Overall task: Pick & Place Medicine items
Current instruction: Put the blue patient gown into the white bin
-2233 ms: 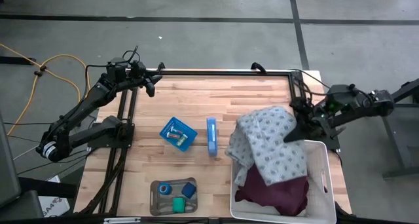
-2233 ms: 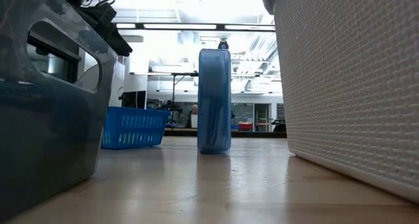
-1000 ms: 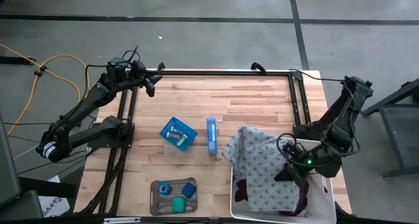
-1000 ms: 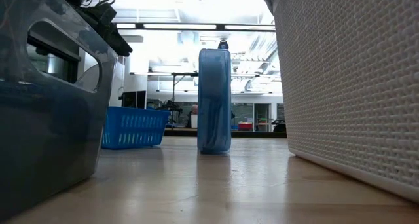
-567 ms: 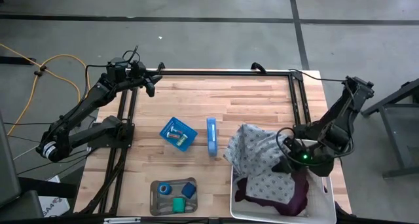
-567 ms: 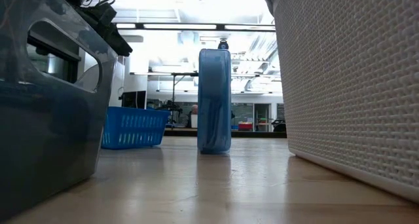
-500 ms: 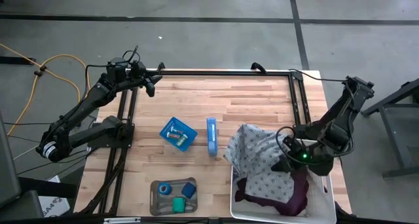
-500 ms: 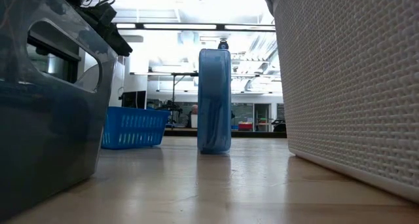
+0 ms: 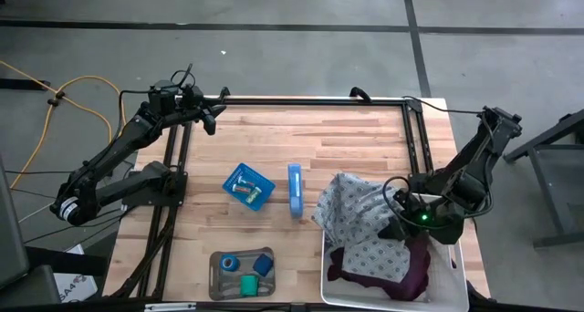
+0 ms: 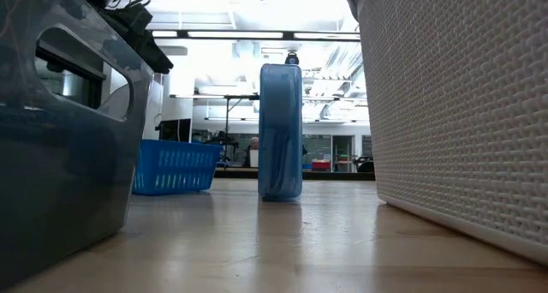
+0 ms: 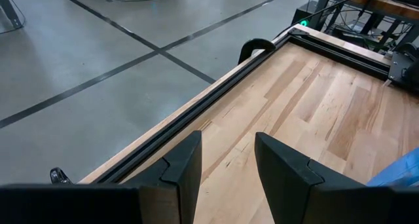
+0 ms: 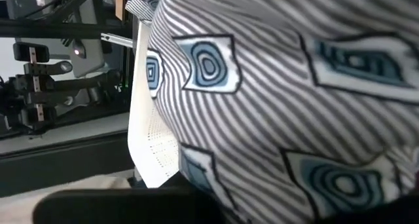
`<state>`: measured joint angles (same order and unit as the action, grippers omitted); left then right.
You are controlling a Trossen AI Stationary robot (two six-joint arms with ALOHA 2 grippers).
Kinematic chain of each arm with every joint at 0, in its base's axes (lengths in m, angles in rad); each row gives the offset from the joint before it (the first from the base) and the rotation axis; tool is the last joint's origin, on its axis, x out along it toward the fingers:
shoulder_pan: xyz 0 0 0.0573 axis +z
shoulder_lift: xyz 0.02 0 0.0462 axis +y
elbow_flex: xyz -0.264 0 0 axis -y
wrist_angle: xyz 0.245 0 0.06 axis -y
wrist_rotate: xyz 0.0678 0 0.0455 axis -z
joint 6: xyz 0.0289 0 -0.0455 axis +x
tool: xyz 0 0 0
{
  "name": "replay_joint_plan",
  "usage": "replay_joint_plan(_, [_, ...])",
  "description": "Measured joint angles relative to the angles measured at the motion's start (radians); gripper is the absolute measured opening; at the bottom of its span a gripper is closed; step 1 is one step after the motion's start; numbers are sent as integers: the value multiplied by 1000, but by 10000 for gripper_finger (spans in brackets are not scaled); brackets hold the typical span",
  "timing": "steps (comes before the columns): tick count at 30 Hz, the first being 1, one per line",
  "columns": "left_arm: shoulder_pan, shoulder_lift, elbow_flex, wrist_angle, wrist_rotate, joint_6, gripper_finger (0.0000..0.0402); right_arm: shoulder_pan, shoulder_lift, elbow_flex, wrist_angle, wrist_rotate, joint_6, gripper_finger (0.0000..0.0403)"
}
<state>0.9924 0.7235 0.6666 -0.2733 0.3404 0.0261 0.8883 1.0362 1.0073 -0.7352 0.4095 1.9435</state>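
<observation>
The medicine items lie at the table's near left. A blue roll (image 9: 229, 263), a green roll (image 9: 248, 284) and a small blue block (image 9: 264, 264) sit in a grey tray (image 9: 217, 285). Small pale pieces lie in a blue basket (image 9: 248, 186). My left gripper (image 11: 228, 142) hangs open over the far left corner, apart from all of them. My right gripper (image 9: 394, 230) is over the white basket (image 9: 456, 212), shut on a grey patterned cloth (image 9: 360, 207). That cloth fills the right wrist view (image 12: 275, 86). My right gripper holds a bunched part of the patterned cloth (image 9: 383, 223) over the white basket, coming at it slanting down from the right. The gripper and the cloth hide the fingers. The cloth lies slack over the basket's far left corner, its left edge (image 9: 321, 210) hanging over the rim.
A flat blue piece (image 9: 295, 190) stands on edge mid-table, between the blue basket and the white basket. A maroon cloth (image 9: 415, 271) lies in the white basket under the patterned one. Black rails run along the table's far and side edges. Bare wood shows at the far middle.
My right gripper has come well down and shifted slightly sideways, still shut on the patterned cloth. The cloth's near part has come down with it, covering more of the maroon cloth. In the last half second nothing has moved.
</observation>
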Motion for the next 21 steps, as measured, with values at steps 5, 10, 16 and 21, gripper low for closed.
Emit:
replay_joint_plan(5, [0,0,0,0,0,0,136,0,5,0,5,-13,-1,43])
replay_joint_plan(10, [0,0,0,0,0,0,136,12,18,0,32,-78,17,43])
replay_joint_plan(16, [0,0,0,0,0,0,136,80,18,-1,97,59,17,43])
replay_joint_plan(21, [0,0,0,0,0,0,136,143,28,-1,104,143,30,50])
